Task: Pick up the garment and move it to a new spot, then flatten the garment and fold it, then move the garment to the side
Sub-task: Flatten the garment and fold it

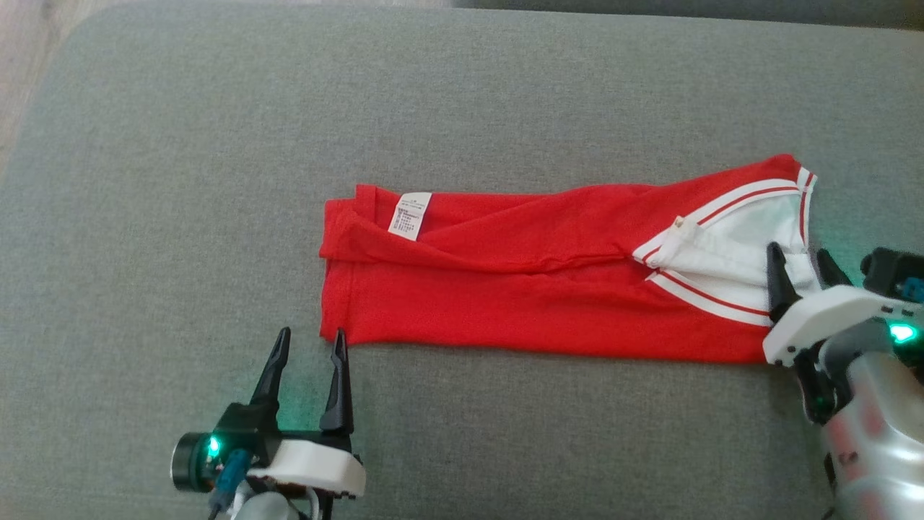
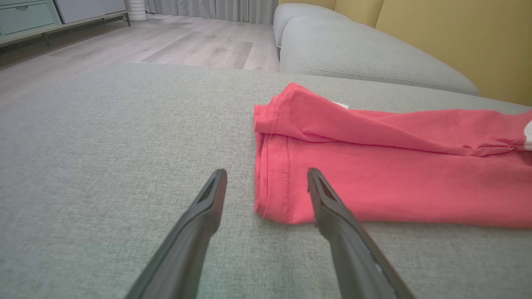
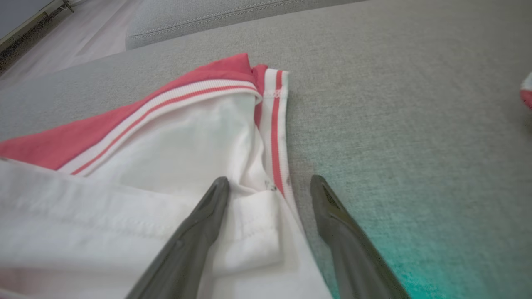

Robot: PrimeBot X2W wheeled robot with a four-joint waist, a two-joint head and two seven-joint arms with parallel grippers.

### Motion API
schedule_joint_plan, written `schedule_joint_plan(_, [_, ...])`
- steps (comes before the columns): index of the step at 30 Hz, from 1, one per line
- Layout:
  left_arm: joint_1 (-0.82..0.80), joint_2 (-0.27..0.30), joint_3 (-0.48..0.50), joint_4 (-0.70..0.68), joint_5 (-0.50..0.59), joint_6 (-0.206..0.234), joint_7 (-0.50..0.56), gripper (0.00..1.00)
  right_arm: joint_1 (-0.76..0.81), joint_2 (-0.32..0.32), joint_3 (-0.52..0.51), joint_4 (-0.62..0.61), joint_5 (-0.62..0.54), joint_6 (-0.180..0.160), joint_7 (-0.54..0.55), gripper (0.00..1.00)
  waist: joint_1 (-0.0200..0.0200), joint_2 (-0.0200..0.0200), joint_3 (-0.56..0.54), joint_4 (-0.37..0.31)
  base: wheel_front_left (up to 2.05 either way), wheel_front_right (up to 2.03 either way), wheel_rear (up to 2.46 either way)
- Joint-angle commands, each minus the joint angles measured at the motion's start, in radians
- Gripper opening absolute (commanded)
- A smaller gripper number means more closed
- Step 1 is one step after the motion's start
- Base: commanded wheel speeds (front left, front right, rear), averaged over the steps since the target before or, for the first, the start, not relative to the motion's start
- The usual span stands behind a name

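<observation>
- Count: one garment (image 1: 534,289), red with a white inner panel and red-and-white striped trim; one white label (image 1: 409,214) near its left end; two end effectors, each with two dark fingers.
- Garment position: lies folded into a long band across the middle-right of the grey cushion (image 1: 216,180). The hem end is to the robot's left and the striped collar end to its right.
- Left end effector (image 1: 312,334): fingers spread apart, nothing between them. It sits just in front of the garment's near-left corner. In the left wrist view that hem corner lies in the gap, with the right finger crossing over the hem edge — contact with the cloth cannot be judged.
- Right end effector (image 1: 799,253): fingers also spread, gripping nothing. It sits at the collar end. In the right wrist view the left finger is over the white fabric and the right finger over bare cushion, with the striped trim edge between them.
- Edges: the near long edge is fairly straight; the far edge rises toward the collar. A diagonal fold ridge runs along the band.
- Open room: wide bare cushion beyond the garment and to its left, and a narrower strip in front. The cushion's rounded far-left corner meets wooden floor (image 1: 22,43).
</observation>
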State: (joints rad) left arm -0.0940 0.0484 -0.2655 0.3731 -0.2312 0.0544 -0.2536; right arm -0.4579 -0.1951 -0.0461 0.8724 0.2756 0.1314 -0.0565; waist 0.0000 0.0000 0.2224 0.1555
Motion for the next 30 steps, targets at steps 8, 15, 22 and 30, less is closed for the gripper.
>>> schedule_joint_plan(8, [-0.028, 0.002, 0.029, -0.024, 0.003, 0.008, -0.008, 1.00, 0.015, -0.003, 0.104, 0.038, 0.073, -0.001, 0.006, 0.00, 0.0000, 0.0000, -0.006, -0.012, 0.00, 0.00, 0.00])
schedule_joint_plan(15, [-0.009, 0.002, 0.021, -0.014, 0.001, -0.002, -0.008, 1.00, -0.016, -0.111, -0.002, 0.014, 0.088, -0.001, -0.177, 0.00, 0.0000, 0.0000, -0.057, -0.037, 0.00, 0.00, 0.00])
schedule_joint_plan(22, [0.017, 0.002, 0.007, 0.001, -0.001, -0.017, -0.008, 1.00, 0.010, -0.064, 0.072, -0.158, 0.129, -0.001, -0.200, 0.00, 0.0000, 0.0000, -0.099, -0.038, 0.00, 0.00, 0.00])
schedule_joint_plan(30, [0.009, 0.002, -0.041, 0.014, -0.004, -0.026, -0.008, 1.00, 0.078, 0.024, 0.301, -0.367, 0.231, -0.001, -0.151, 0.00, 0.0000, 0.0000, -0.095, 0.043, 0.00, 0.00, 0.00])
